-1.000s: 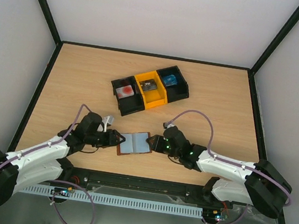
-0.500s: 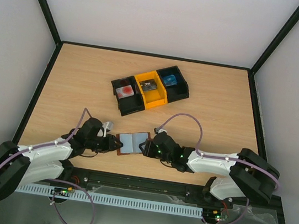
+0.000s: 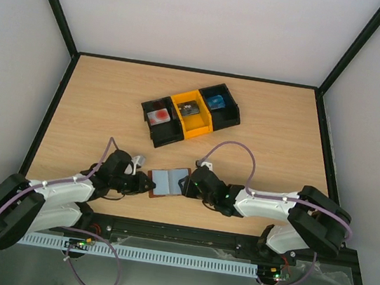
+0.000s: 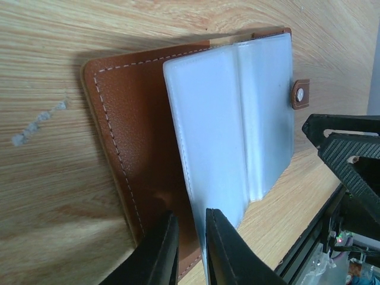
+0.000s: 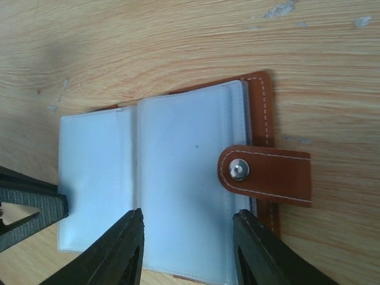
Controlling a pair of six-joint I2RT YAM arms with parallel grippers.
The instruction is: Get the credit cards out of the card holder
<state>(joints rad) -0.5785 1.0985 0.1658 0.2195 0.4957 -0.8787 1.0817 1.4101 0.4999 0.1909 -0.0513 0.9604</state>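
No cards are out yet. The card holder (image 5: pixel 178 166) lies open between the right claw's (image 5: pixel 187 217) spread fingers; the left claw (image 4: pixel 191 217) is nearly pressed together at its cover edge, grip unclear.

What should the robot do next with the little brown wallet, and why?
Probably finish closing the left gripper on the card holder to hold it steady. Its fingers sit narrowly either side of the edge of the pale sleeves, the right gripper hangs open over the sleeves, and no credit cards show yet.
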